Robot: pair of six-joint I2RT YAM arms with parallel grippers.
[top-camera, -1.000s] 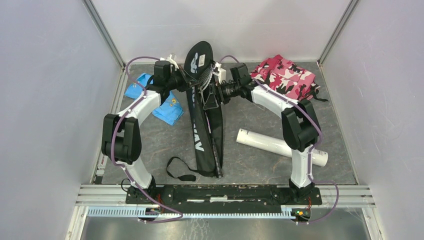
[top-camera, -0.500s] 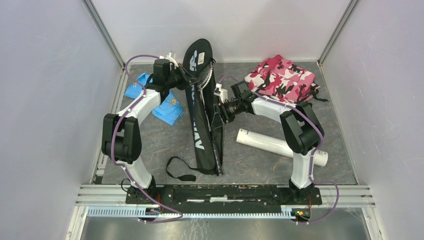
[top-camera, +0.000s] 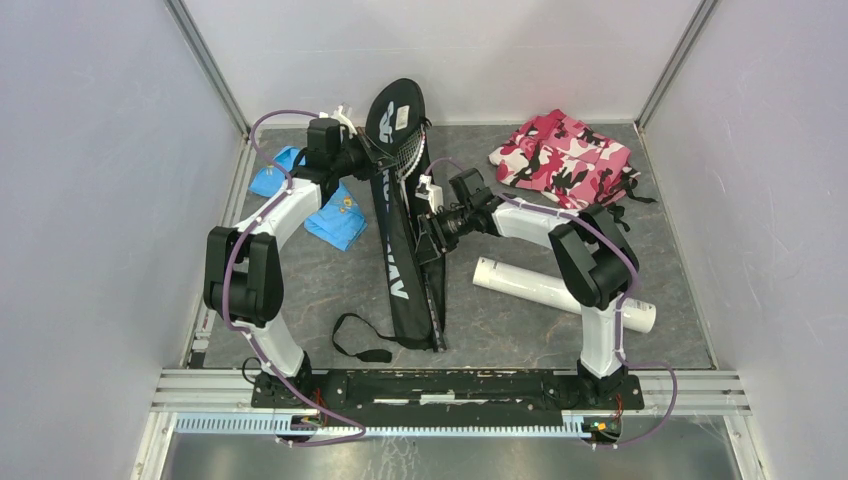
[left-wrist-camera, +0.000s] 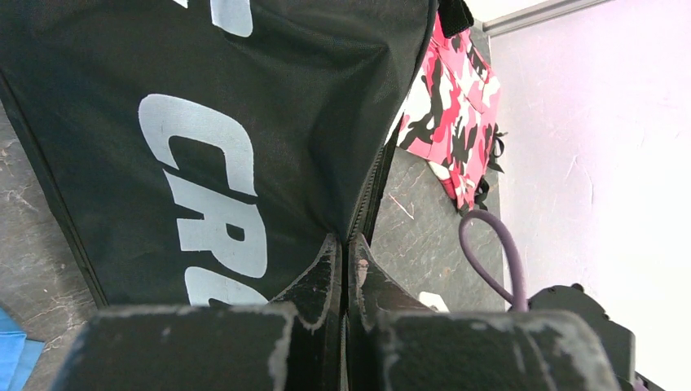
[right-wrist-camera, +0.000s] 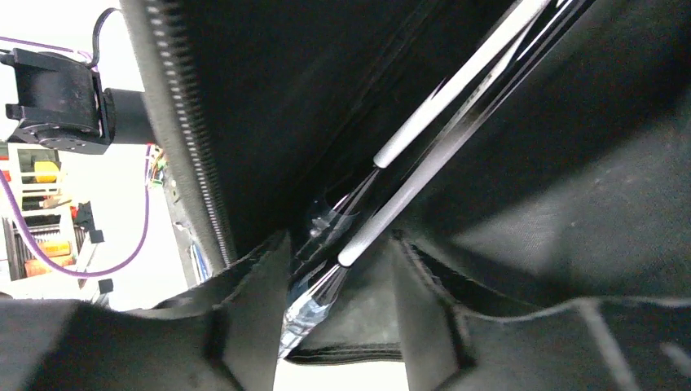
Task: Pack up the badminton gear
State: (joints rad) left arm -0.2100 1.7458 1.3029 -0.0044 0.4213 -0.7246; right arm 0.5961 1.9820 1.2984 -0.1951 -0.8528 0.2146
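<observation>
Nearest me, at the bottom of the overhead view, both arm bases sit on the mounting rail [top-camera: 440, 385]. Just above it the carry strap [top-camera: 360, 345] of the racket bag [top-camera: 400, 270] curls on the grey table [top-camera: 500, 330]. At lower right the white tube [top-camera: 545, 288] lies on its side at a slant, apart from the bag and partly hidden by the right arm. The bag runs up the centre of the frame toward the back wall, its zip edge open on the right. About halfway up, the right gripper [right-wrist-camera: 338, 265] reaches into that opening. In its wrist view the fingers stand apart on either side of the rackets [right-wrist-camera: 453, 94], whose thin shafts run between them, and I see no clamp on them, so I read those jaws as open. Farther up, left of the bag, the left gripper [left-wrist-camera: 344, 242] has its fingers pressed together on a fold of the bag's black fabric beside the white lettering. A strung racket head shows at the bag's mouth there. The blue cloth [top-camera: 335, 220] lies left of the bag under the left arm. The pink camouflage cloth [top-camera: 560, 155] lies at upper right near the back wall.
</observation>
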